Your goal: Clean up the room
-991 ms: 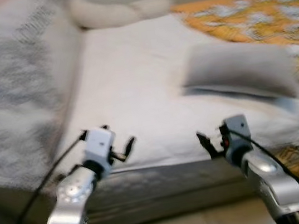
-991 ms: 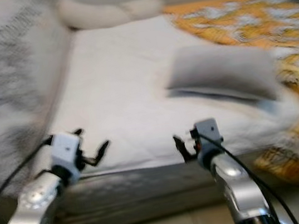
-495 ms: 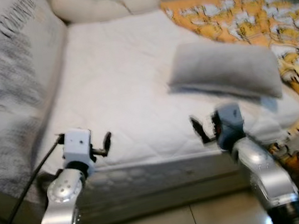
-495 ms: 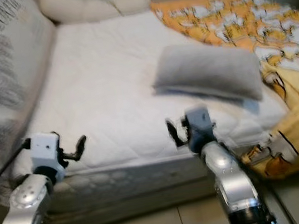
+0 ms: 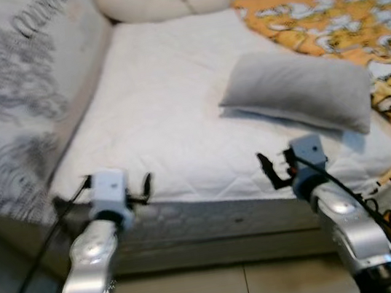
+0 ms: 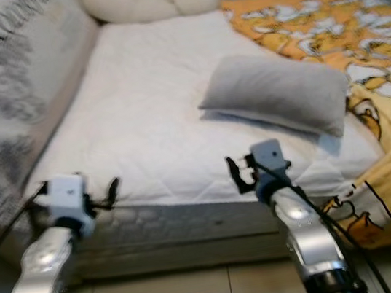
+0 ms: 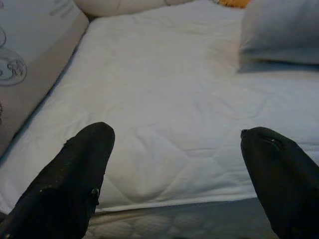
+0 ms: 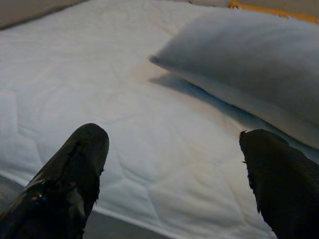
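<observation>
Both silver arms reach forward from the lower frame; the left gripper (image 5: 143,187) sits at lower left, fingers spread wide. The right gripper (image 5: 269,171) sits at lower right, likewise spread.

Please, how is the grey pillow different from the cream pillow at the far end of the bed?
The grey pillow is flat and rectangular; the cream pillow is long, rounded and looks knotted or twisted. The grey pillow lies mid-mattress beside the orange blanket, nearer the open right gripper; the cream pillow sits at the far edge by the wall. Both rest on the white mattress.
</observation>
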You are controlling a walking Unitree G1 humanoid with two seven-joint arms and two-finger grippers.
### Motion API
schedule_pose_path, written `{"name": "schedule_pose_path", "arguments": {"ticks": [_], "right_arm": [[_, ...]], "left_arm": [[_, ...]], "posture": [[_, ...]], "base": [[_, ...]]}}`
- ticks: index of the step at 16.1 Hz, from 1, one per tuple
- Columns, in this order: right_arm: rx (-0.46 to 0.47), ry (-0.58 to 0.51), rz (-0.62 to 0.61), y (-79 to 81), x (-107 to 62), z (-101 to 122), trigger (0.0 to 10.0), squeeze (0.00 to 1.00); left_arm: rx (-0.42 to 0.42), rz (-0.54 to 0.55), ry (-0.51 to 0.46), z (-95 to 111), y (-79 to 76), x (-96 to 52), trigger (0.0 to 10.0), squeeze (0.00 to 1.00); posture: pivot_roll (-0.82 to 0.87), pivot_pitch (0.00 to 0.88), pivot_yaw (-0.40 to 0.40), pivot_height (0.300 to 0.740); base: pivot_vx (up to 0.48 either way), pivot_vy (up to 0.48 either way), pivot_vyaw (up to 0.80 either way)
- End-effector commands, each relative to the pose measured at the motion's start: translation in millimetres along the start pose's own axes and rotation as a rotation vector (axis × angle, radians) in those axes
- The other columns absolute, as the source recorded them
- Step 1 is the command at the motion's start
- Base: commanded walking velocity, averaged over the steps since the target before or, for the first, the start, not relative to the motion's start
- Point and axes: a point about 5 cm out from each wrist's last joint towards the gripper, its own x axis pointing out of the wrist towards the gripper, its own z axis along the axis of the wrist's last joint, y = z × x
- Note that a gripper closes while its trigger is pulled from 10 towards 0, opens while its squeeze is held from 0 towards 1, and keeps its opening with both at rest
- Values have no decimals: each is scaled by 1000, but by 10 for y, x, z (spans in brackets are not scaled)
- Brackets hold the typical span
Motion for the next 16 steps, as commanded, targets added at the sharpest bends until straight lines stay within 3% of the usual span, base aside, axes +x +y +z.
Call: {"name": "schedule_pose_path", "arguments": {"ticks": [1, 11, 16], "right_arm": [[-6, -30, -7, -8, 6, 57, 10000, 0], [30, -21, -30, -77, 9, 42, 10000, 0], [149, -39, -51, -102, 44, 99, 10000, 0]], "left_arm": [[23, 19, -4, 20, 56, 8, 10000, 0], [26, 19, -1, 11, 66, 17, 10000, 0], [-2, 19, -19, 57, 69, 61, 10000, 0]], "posture": [[92, 0, -3, 740], [91, 0, 2, 740], [90, 0, 7, 740]], "base": [[0, -311, 0], [0, -309, 0], [0, -61, 0]]}}
